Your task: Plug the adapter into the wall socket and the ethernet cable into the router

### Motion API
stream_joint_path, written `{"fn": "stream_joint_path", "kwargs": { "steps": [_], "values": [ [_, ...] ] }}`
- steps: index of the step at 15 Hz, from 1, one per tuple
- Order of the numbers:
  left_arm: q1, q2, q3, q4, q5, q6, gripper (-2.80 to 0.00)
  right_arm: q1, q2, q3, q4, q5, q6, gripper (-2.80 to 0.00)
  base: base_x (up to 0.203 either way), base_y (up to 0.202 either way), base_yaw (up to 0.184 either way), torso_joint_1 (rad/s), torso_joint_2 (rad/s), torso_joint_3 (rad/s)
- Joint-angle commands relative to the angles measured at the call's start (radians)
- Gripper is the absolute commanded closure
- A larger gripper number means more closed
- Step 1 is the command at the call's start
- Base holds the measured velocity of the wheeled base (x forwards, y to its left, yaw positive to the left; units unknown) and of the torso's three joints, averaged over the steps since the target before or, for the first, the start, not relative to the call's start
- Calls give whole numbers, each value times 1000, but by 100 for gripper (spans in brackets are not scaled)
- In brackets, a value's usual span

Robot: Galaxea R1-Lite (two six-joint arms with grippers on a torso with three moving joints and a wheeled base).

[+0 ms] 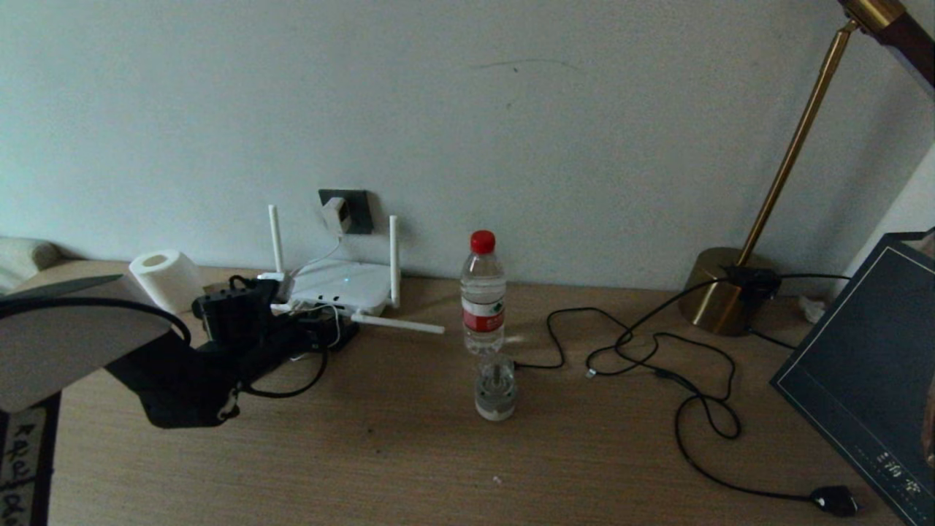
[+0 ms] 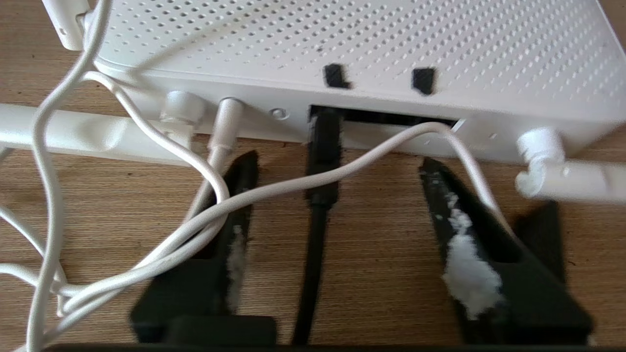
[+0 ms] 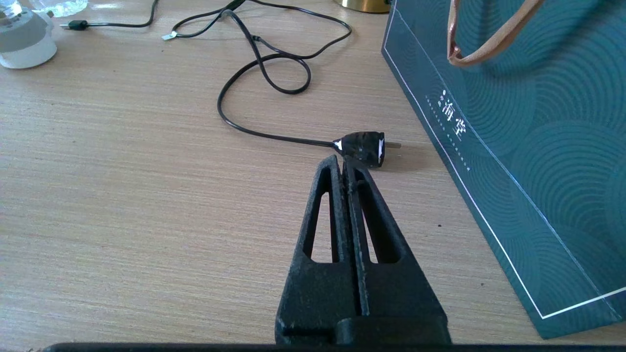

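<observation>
The white router [image 1: 340, 285] lies by the wall with its antennas spread. Above it, the white adapter [image 1: 334, 214] sits in the dark wall socket [image 1: 355, 210], and its thin white cord [image 2: 274, 188] runs down to the router [image 2: 342, 44]. My left gripper [image 2: 337, 161] is open just in front of the port row. The ethernet cable [image 2: 320, 161] has its black plug in a port, and it runs back between the two fingers without touching them. In the head view the left gripper [image 1: 325, 334] is at the router's near edge. My right gripper [image 3: 342, 161] is shut and empty above the table.
A water bottle [image 1: 483, 292] and a small clear jar [image 1: 495, 387] stand mid-table. A toilet roll [image 1: 166, 277] is at the left. The brass lamp [image 1: 723, 292] has its black cord [image 1: 657, 351] looped to a plug [image 3: 364, 146] beside the right gripper. A dark teal bag [image 3: 513, 146] is at the right.
</observation>
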Motion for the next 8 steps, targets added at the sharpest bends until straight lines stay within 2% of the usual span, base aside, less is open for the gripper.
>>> {"fn": "stream_joint_path", "kwargs": {
  "steps": [1,8],
  "values": [
    [0,-2,0,-6,-1,0,-280,2,2,0,1,0,0,0,0,0,0,0,0,0],
    [2,-4,8,-8,-1,0,-280,0,2,0,1,0,0,0,0,0,0,0,0,0]
  ]
}}
